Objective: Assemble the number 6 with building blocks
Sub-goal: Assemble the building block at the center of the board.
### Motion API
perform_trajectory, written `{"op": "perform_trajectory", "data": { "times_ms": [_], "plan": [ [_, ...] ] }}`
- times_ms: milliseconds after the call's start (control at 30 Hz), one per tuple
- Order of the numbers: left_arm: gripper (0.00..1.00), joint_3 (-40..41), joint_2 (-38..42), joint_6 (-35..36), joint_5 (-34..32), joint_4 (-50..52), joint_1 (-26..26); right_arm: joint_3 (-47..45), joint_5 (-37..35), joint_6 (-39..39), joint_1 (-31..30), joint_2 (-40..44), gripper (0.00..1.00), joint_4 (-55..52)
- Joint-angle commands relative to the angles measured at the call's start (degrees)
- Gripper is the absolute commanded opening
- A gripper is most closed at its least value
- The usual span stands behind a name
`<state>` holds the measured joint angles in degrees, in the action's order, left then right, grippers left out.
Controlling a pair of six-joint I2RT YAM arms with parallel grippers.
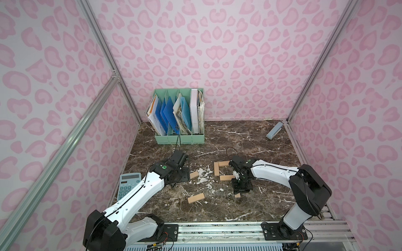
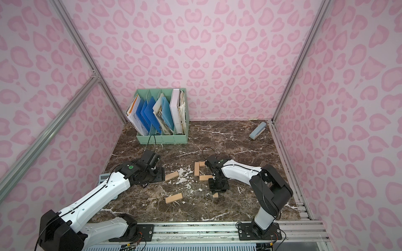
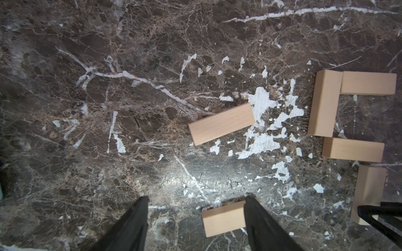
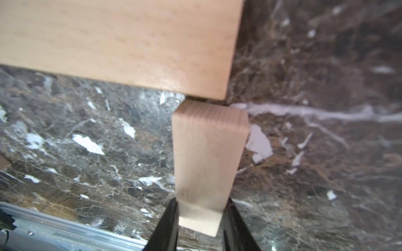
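Observation:
Three tan building blocks lie joined on the marble as part of the number 6 (image 1: 216, 168): one long side plank, a plank (image 1: 224, 163) across its far end and a plank (image 1: 226, 178) at its near end. My right gripper (image 4: 200, 202) is shut on a fourth block (image 4: 206, 156), whose far end sits at the corner of the near plank (image 4: 121, 43). In both top views this block (image 1: 237, 195) (image 2: 215, 195) peeks out below the gripper. Two loose blocks (image 1: 194, 174) (image 1: 196, 198) lie to the left. My left gripper (image 3: 196, 196) hangs open above the table, holding nothing.
A green file rack (image 1: 180, 139) stands at the back. A calculator (image 1: 129, 184) lies by the left wall under my left arm. A grey-blue case (image 1: 274, 130) rests in the far right corner. White flaked patches (image 1: 204, 173) mark the marble between the arms.

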<state>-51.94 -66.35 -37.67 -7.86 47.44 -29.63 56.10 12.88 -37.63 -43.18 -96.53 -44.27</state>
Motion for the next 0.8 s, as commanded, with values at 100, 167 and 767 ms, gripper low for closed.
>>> {"op": "perform_trajectory", "data": {
  "times_ms": [100, 167, 767],
  "plan": [
    [0.73, 0.36, 0.62, -0.65, -0.67, 0.71, 0.01, 1.52, -0.15, 0.84, -0.24, -1.47, 0.32, 0.15],
    [0.73, 0.37, 0.86, -0.65, -0.84, 0.9, 0.01, 1.45, -0.37, 0.95, -0.21, -1.49, 0.32, 0.24],
    [0.73, -1.27, 1.46, -0.74, -0.58, 2.89, 0.01, -2.6, 0.72, -0.13, -0.47, 0.5, 0.32, 2.95]
  ]
}}
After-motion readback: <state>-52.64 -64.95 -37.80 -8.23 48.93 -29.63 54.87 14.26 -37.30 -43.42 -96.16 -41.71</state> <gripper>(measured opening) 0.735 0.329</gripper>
